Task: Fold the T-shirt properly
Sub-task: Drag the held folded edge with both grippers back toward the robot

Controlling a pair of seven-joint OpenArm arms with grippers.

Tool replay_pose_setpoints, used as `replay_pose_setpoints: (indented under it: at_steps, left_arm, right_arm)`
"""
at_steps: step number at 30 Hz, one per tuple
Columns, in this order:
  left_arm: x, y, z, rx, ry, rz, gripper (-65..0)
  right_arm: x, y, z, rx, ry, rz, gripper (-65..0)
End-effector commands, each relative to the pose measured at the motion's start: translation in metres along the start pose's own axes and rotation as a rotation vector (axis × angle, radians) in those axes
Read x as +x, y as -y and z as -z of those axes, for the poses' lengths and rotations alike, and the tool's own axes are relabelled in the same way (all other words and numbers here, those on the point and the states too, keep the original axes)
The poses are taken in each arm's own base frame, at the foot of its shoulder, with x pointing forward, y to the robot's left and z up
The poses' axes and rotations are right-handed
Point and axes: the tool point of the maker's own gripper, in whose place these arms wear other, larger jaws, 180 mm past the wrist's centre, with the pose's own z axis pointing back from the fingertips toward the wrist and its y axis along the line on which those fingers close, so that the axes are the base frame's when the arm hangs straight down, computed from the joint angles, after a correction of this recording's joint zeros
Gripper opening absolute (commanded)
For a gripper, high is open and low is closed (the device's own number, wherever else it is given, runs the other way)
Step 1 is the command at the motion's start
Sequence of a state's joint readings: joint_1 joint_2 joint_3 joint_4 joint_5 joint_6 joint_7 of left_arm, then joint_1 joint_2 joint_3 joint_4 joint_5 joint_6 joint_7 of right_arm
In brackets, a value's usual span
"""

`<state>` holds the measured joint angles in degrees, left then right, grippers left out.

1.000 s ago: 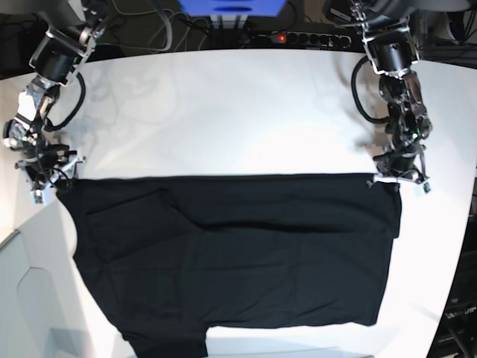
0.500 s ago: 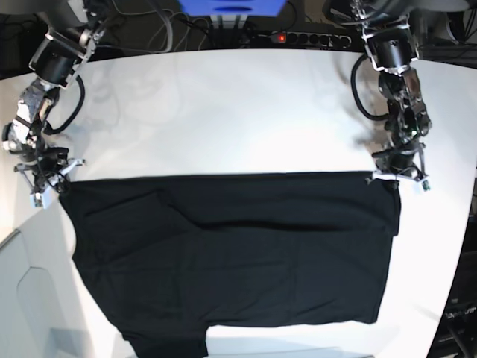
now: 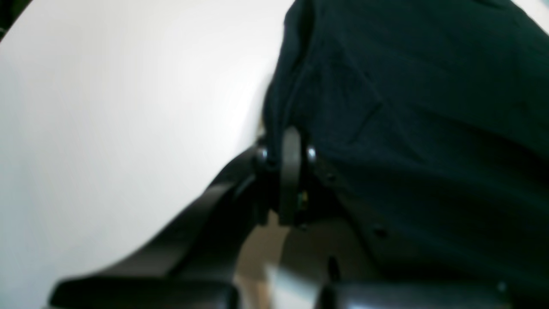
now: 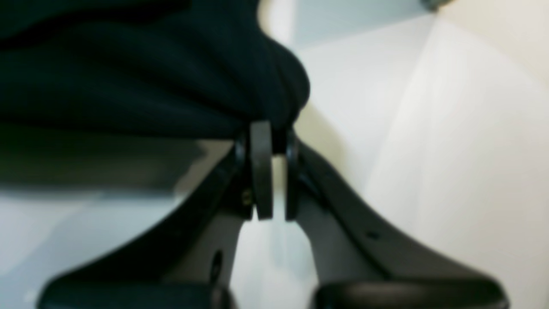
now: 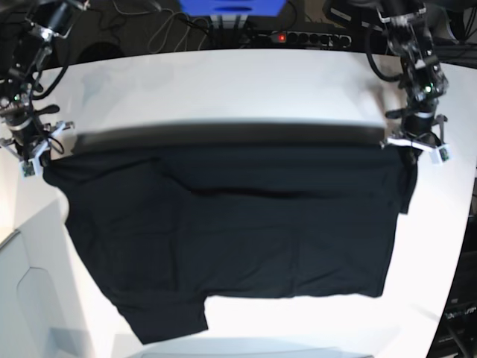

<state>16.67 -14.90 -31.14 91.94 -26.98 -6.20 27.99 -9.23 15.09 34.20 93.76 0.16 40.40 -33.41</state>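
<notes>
The black T-shirt (image 5: 238,224) hangs stretched wide between my two grippers, its far edge lifted off the white table (image 5: 223,89) and its lower part with one sleeve reaching the near edge. On the base view's right, my left gripper (image 5: 414,144) is shut on the shirt's far right corner. Up close, its jaws (image 3: 286,137) pinch a bunched fold of the black cloth (image 3: 407,86). My right gripper (image 5: 33,155), on that view's left, is shut on the far left corner. In its wrist view the cloth (image 4: 128,77) bulges over the closed gripper (image 4: 269,128).
A power strip (image 5: 298,37) with a red light, cables and a blue box (image 5: 231,6) lie beyond the table's far edge. The table curves away at the near left (image 5: 45,246) and on the right side (image 5: 458,246).
The right gripper has shut on the shirt's left corner. Both grippers have risen and moved toward the back, lifting the far edge off the table; a shadow band now lies under it.
</notes>
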Motion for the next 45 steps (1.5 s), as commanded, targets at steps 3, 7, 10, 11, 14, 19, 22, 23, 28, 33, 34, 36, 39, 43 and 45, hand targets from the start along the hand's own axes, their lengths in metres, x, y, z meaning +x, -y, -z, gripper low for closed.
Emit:
replay_pose_setpoints:
  at_steps: [3,7,10,11,14,19,22,23,28,33,34,36,39,43,45]
  left_arm:
    - [0.022,-0.004,-0.013,0.010,0.043,0.035,-65.0]
    - [0.029,-0.015,-0.024,0.049,0.058,-0.007,-65.0]
    - [0.040,-0.013,-0.022,0.049,0.070,-0.019,-65.0]
    - [0.044,-0.010,-0.019,0.043,0.070,-0.025,-65.0]
    - [0.061,0.001,-0.009,0.021,0.067,-0.042,-65.0]
    - [0.086,0.017,0.002,-0.011,0.061,-0.075,-65.0]
    - [0.090,0.020,0.003,-0.019,0.063,-0.076,-65.0]
    - [0.090,0.020,0.003,-0.019,0.063,-0.076,-65.0]
    - [0.073,0.006,-0.003,0.013,0.029,-0.075,-65.0]
    - [0.041,-0.021,-0.018,0.075,-0.038,-0.083,-65.0]
    - [0.033,-0.025,-0.021,0.084,-0.059,-0.077,-65.0]
    - [0.023,-0.035,-0.028,0.108,-0.077,-0.074,-65.0]
    - [0.010,-0.047,-0.034,0.136,-0.109,-0.075,-65.0]
    - [0.000,-0.051,-0.038,0.145,-0.134,-0.068,-65.0]
    - [0.004,-0.049,-0.037,0.141,-0.125,-0.067,-65.0]
  right_arm:
    - [0.011,0.012,-0.011,-0.035,0.036,-0.038,-65.0]
    - [0.029,0.014,-0.018,-0.054,0.079,-0.066,-65.0]
    - [0.049,0.018,-0.022,-0.071,0.122,-0.094,-65.0]
    - [0.060,0.021,-0.022,-0.079,0.137,-0.105,-65.0]
    - [0.093,0.032,-0.018,-0.106,0.148,-0.139,-65.0]
    - [0.130,0.049,-0.015,-0.151,0.124,-0.163,-65.0]
    - [0.131,0.049,-0.016,-0.153,0.117,-0.170,-65.0]
    - [0.129,0.050,-0.016,-0.152,0.115,-0.171,-65.0]
    - [0.096,0.041,-0.014,-0.125,0.041,-0.184,-65.0]
    - [0.060,0.046,-0.021,-0.134,-0.034,-0.164,-65.0]
    - [0.051,0.046,-0.023,-0.135,-0.053,-0.159,-65.0]
    - [0.038,0.047,-0.026,-0.135,-0.082,-0.159,-65.0]
    - [0.023,0.043,-0.033,-0.131,-0.113,-0.174,-65.0]
    - [0.023,0.028,-0.042,-0.121,-0.099,-0.187,-65.0]
    - [0.034,0.028,-0.044,-0.131,-0.069,-0.189,-65.0]
